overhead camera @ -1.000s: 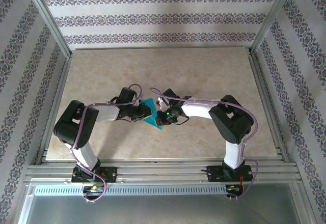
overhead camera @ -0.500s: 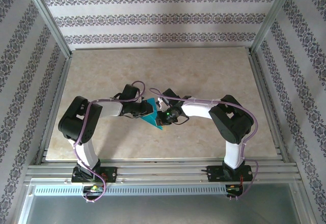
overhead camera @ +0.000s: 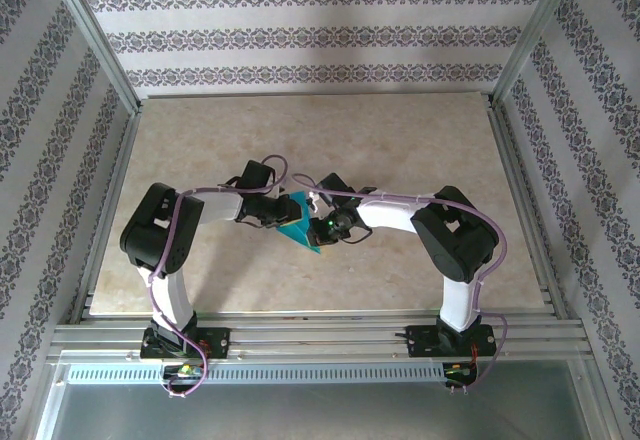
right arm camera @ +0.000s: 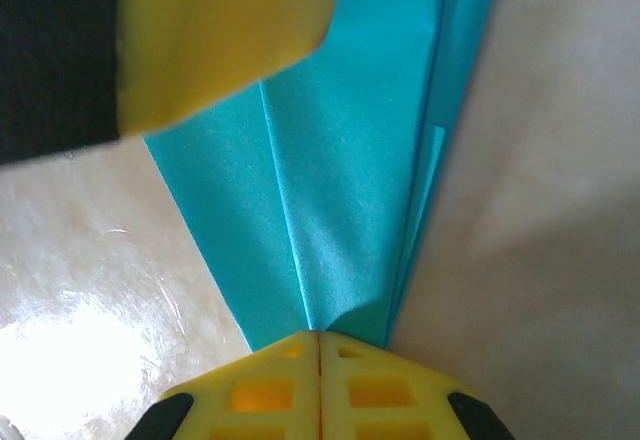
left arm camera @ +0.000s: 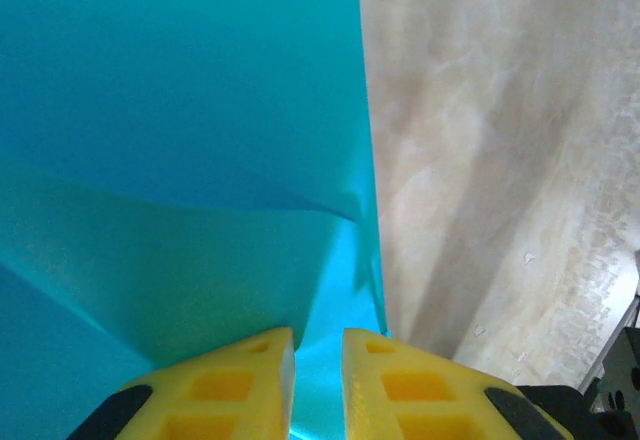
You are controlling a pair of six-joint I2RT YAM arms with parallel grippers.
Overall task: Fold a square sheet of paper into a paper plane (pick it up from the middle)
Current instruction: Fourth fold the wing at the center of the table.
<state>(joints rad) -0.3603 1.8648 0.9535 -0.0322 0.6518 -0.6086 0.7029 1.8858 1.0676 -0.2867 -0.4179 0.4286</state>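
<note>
Marble table [overhead camera: 400, 150], left gripper [left arm camera: 318, 345] part open at folded teal paper [overhead camera: 297, 222], right gripper pinching it

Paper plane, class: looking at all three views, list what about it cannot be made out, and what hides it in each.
- Top external: the paper plane is small; the left gripper and right gripper cover much of it.
- Left wrist: the frame edges cut its outline off.
- Right wrist: a blurred yellow finger hides its upper left; the fingertips hide its near end.

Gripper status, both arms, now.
Left gripper: part open at the paper plane, a gap showing.
Right gripper: shut on the paper plane's narrow end.
</note>
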